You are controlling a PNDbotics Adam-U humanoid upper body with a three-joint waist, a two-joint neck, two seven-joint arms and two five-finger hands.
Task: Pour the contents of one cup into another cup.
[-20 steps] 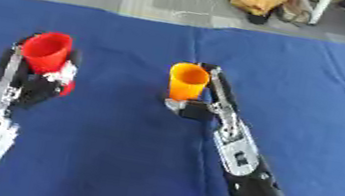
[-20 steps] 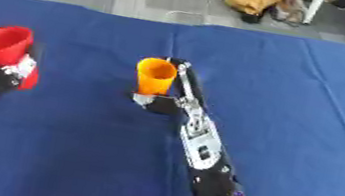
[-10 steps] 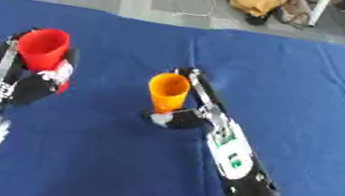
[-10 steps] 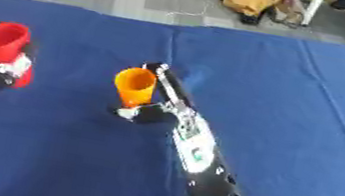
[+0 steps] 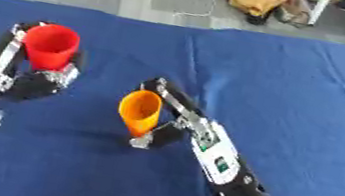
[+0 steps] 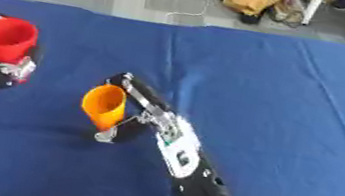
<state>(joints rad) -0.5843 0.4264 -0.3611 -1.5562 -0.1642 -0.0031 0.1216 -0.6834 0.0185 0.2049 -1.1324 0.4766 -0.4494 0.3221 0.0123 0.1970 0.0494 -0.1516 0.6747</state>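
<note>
Right hand [image 5: 174, 120] grips the orange cup [image 5: 140, 111], fingers and thumb curled round it; cup is lifted off the blue tablecloth [image 5: 301, 92], near table centre, mouth tipped toward 10 o'clock. Left hand [image 5: 37, 79] is closed round the red cup [image 5: 50, 45], which stands upright at 10 o'clock from the orange one, well apart. Contents of either cup not visible.
</note>
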